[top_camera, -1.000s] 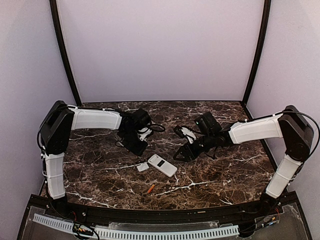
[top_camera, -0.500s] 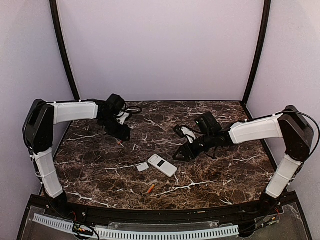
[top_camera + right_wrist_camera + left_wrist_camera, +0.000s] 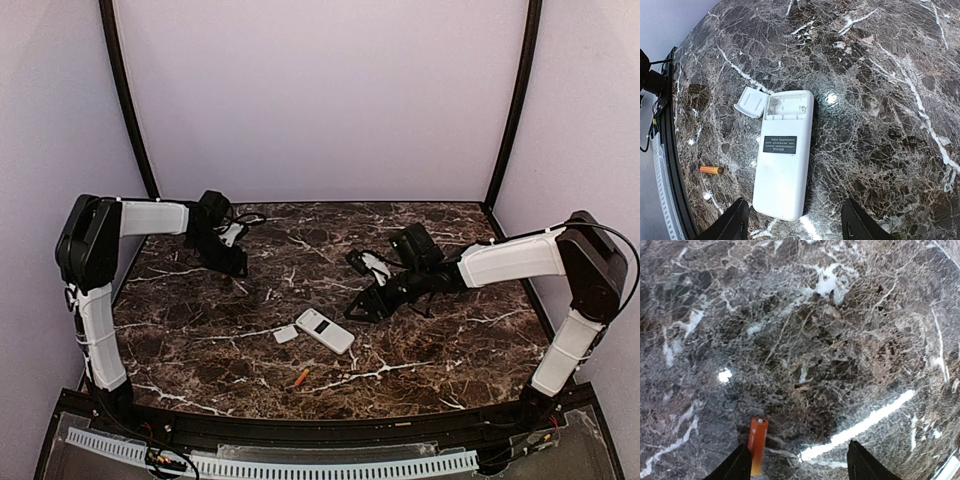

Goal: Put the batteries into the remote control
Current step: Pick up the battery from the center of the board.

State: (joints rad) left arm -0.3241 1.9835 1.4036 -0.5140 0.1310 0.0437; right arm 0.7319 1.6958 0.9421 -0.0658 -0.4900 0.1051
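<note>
Top external: high behind the near edge of the dark brown white-veined marble tabletop (image 3: 450, 340), facing forward and down, far enough to take it all in. Left wrist: very close, almost straight down, thin orange-red cylindrical battery (image 3: 758, 442) at lower left of frame. Right wrist: close, tilted down onto the small white rectangular plastic remote control (image 3: 782, 165), lower centre; same handset small at mid-frame in the top view.

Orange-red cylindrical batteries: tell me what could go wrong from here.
One orange-red cylindrical battery lies beside a finger of the open left jaws; a nudge could roll it across the smooth marble table.
The other battery lies between the white rectangular plastic remote control and the table's near edge; knocked, it might roll out of easy reach.
The small white cover plate sits at the remote's open compartment and may get in the way.
</note>
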